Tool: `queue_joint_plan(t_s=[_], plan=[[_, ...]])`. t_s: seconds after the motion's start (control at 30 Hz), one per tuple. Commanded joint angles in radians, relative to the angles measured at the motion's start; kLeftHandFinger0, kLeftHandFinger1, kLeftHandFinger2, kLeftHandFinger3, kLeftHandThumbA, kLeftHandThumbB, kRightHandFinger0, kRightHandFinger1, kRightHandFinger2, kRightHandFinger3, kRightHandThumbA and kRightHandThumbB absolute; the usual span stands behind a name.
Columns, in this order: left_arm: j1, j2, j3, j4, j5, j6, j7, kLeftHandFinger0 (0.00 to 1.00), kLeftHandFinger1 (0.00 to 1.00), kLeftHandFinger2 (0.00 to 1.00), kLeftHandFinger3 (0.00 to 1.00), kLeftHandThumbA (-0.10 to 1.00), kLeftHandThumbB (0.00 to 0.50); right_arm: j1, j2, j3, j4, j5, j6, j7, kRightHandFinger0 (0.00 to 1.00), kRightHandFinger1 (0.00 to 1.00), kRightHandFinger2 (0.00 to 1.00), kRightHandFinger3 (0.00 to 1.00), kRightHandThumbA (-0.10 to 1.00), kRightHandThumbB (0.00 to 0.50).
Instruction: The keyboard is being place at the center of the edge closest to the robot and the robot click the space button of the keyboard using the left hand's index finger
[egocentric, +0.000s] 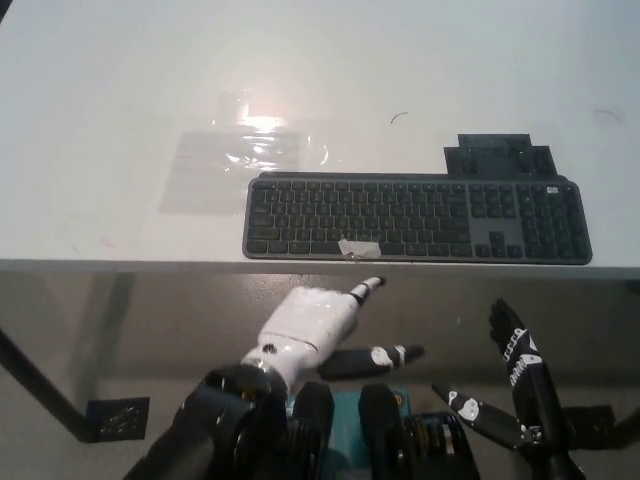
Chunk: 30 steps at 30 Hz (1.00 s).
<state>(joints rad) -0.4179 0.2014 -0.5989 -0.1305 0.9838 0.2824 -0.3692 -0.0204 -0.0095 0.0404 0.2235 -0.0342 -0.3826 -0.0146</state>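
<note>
A dark grey keyboard (415, 218) lies along the near edge of the white table (120, 90), a little right of centre. A strip of pale tape marks its space bar (358, 247). My white left hand (312, 322) hovers short of the table edge, in front of the keyboard, one finger pointing up toward the space bar and clear of it, the thumb stretched right. It holds nothing. My black right hand (518, 385) rests low at the bottom right, fingers spread and empty.
A clear plastic sheet (235, 160) lies flat on the table behind the keyboard's left end. A dark flat block (498, 158) sits just behind the keyboard's right part. The table's front edge runs across the middle of the view.
</note>
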Motion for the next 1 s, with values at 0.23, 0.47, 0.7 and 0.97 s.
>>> queue_joint_plan(t_s=[0.23, 0.47, 0.7, 0.97], plan=[[0.06, -0.002, 0.097, -0.726, -0.236, -0.036, -0.075, 0.0, 0.0, 0.0, 1.0, 1.0, 0.39, -0.005, -0.007, 0.012, -0.009, -0.001, -0.039, 0.022, 1.0, 1.0, 1.0, 1.0, 1.0, 0.325], [0.27, 0.011, 0.171, -0.746, -0.634, -0.119, 0.047, 0.08, 0.12, 0.18, 1.0, 1.0, 0.342, 0.005, -0.002, 0.019, -0.019, -0.009, -0.033, 0.02, 1.0, 1.0, 1.0, 1.0, 1.0, 0.308], [0.47, 0.091, 0.239, -0.58, -0.713, -0.324, 0.099, 1.0, 1.0, 1.0, 1.0, 1.0, 0.3, 0.016, -0.002, 0.023, -0.015, -0.004, -0.04, 0.024, 1.0, 1.0, 1.0, 1.0, 1.0, 0.321], [0.585, 0.06, 0.344, -0.229, -0.733, -0.558, 0.181, 1.0, 1.0, 1.0, 1.0, 1.0, 0.319, 0.036, 0.001, 0.03, -0.013, -0.009, -0.038, 0.023, 1.0, 1.0, 1.0, 1.0, 1.0, 0.328]])
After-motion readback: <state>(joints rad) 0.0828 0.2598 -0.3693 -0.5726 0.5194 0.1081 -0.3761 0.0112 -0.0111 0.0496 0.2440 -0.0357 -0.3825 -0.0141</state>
